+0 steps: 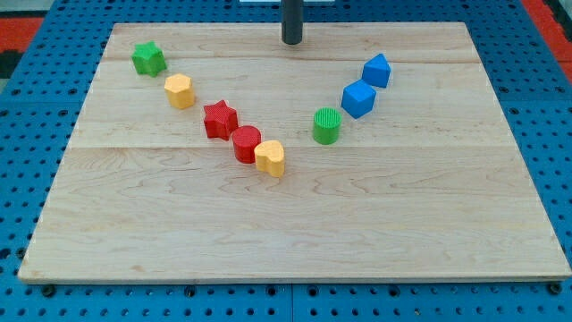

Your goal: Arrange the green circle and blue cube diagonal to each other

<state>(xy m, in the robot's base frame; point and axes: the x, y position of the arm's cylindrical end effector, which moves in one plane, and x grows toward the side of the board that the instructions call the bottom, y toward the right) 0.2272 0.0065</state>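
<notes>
camera view | green circle close to blue cube | my tip well apart

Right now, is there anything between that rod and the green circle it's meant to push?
Nothing visible. My tip sits near the view's top, and the bare board runs from it down to the green circle. The blue cube stands up and to the view's right of the circle, off that path.

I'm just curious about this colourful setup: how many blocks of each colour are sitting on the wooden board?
Green: 2, a star and a circle
Yellow: 2, and
Red: 2, a star and a cylinder
Blue: 2, a cube and another block
Total: 8
</notes>
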